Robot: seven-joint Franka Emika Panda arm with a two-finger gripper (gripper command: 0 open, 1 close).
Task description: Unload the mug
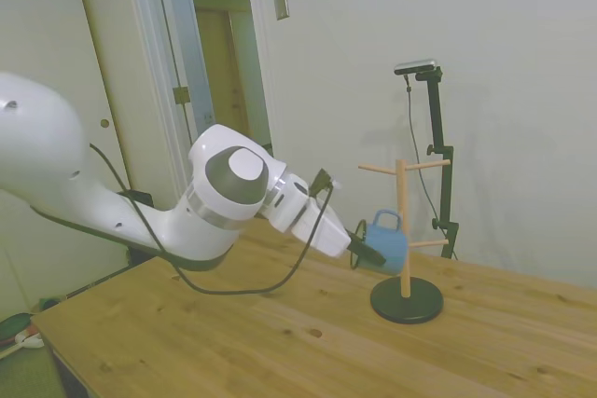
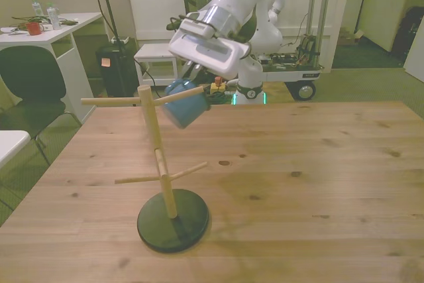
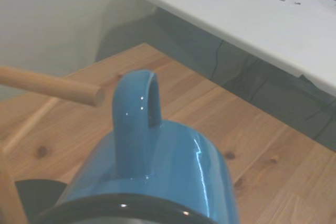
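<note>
Your gripper (image 1: 366, 251) on the white Franka arm has the small light-blue enamel-style mug (image 1: 386, 240) by its dark rim, fingers clamped there as far as the side view lets you judge. The mug is held tilted, up off the wooden table (image 1: 280, 342), right beside the wooden mug tree (image 2: 159, 164), a pale post with slanting pegs on a round black base (image 2: 173, 220). In the wrist view the loop handle (image 3: 135, 124) stands free and the blunt end of one peg (image 3: 52, 86) sits just beside it, outside the loop, so the handle looks clear of that peg, or very nearly. In the front view the upper peg (image 2: 182, 94) on the mug's side crosses in front of the blue body, touching or close to it; you cannot tell which. For this step, draw the mug straight back along the line of the peg, away from the post, before you lower or turn it. Lifting or twisting early could catch the handle on the peg tip and tip the tree, since the base is small. Keep the grip firm, as the rim hold gives little purchase on a glossy wall. Once mug and tree are well apart, bring it down onto bare boards, well away from the base.
</note>
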